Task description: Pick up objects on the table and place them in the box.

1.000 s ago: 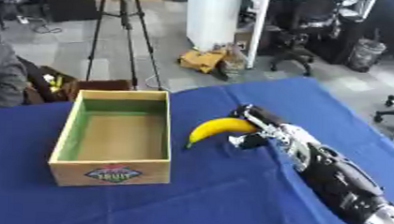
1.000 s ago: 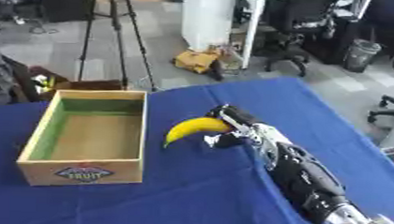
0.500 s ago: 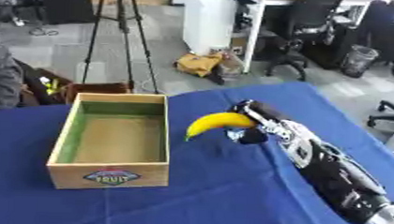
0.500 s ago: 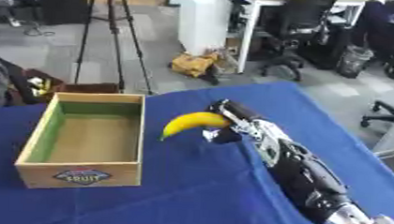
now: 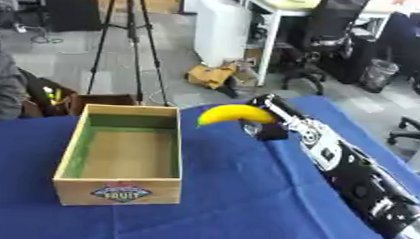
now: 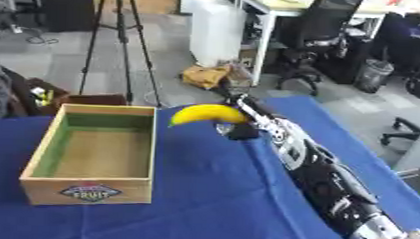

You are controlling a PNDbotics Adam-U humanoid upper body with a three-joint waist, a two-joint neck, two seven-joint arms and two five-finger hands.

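Right robot hand grips one end of a curved yellow banana, fingers curled around it, arm reaching in from lower right. Banana is lifted clear of the blue cloth-covered surface, hanging just beside the far right corner of the box, not yet over its opening. Open wooden box with green inner walls and a fruit label on the front sits left of centre, apparently empty. Judgement: pick done, placement pending; carry leftward and lowering remain. No other loose objects visible on the surface. Left robot hand not visible.
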